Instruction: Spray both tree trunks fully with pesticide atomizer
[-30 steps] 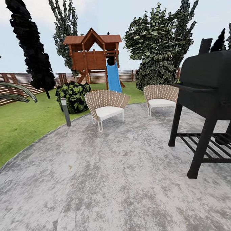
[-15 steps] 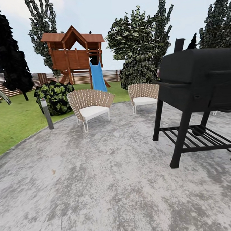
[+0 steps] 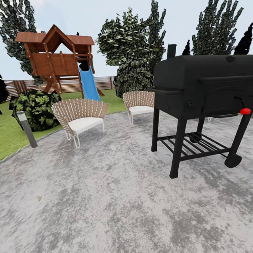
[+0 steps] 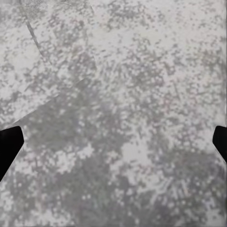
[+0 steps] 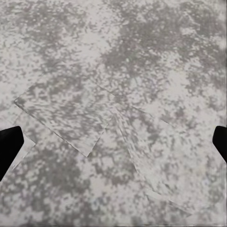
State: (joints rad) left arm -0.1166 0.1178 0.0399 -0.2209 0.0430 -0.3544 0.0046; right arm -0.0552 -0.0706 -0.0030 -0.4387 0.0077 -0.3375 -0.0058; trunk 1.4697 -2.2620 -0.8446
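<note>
left pincer (image 4: pixel 113 142) spread wide, right pincer (image 5: pixel 113 142) spread wide, both empty

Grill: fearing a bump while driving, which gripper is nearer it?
Right, likely: the grill stands on the head view's right, that arm's side. The right gripper and left gripper both hang open over paving; exact gaps can't be told.

grass lawn (image 3: pixel 8 136) visible at head view's left edge, green, flat, bordering the grey paved patch (image 3: pixel 119 201); brown slatted fence (image 3: pixel 70 85) runs behind it; atomizer and thick grey-beige trunks can't be made out from here
</note>
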